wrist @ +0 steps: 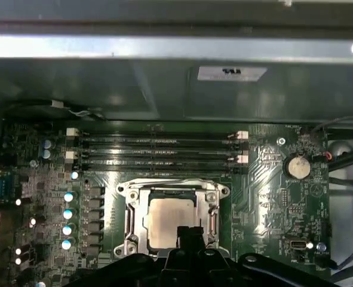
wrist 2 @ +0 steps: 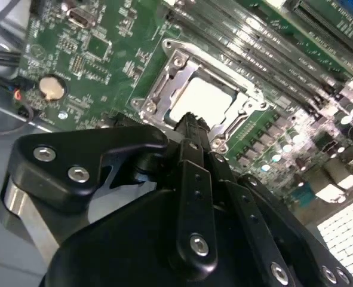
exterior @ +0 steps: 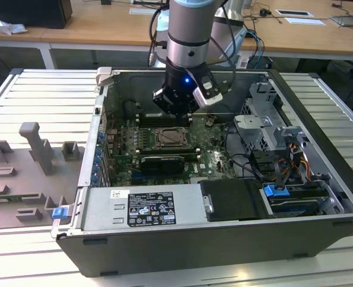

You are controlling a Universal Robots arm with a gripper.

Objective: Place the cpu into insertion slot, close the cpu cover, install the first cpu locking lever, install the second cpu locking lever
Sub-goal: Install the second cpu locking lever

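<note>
Ribbed metal bench (exterior: 33, 95) carries an open computer case (exterior: 224, 239) in the exterior view, with grey plastic fixtures (exterior: 36, 152) lying toward the exterior view's left and wooden desks behind. Inside the case lies the green motherboard (exterior: 209, 158), and the arm's tool (exterior: 177, 113) hangs just above the socket, where the cpu cover (exterior: 171, 139) frames the chip.

Second wrist view: the black tool (wrist 2: 188, 119) has its fingers pressed together with nothing between them, their tip just over the near edge of the cpu cover (wrist 2: 164, 84). The cpu (wrist 2: 209, 98) sits flat in the socket, its pale top showing through the cover's window.

First wrist view: the cpu (wrist: 170, 218) rests in the slot beneath the closed cpu cover (wrist: 170, 188), the memory slots (wrist: 158, 152) run beside it, and the tool (wrist: 190, 232) hangs above the board, only overlapping the chip's edge in the view.
</note>
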